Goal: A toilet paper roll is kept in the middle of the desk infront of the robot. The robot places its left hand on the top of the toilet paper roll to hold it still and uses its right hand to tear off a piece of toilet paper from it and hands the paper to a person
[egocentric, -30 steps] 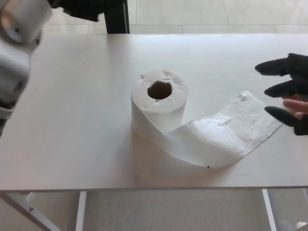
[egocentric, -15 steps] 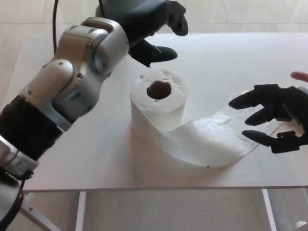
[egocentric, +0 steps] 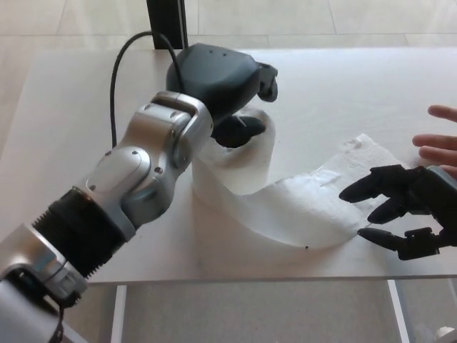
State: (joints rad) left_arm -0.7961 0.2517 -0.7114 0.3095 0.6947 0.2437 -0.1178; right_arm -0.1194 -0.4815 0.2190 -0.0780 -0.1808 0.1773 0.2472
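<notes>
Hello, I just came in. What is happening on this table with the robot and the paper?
A humanoid robot is working on a toilet paper roll that stands upright on a white desk. Its left hand sits over the top of the roll, apparently to steady it. A loose strip of paper trails from the roll toward the right. The right hand is open beside the strip's end and holds nothing. A person's hand waits at the right edge. Nothing is torn off yet.
</notes>
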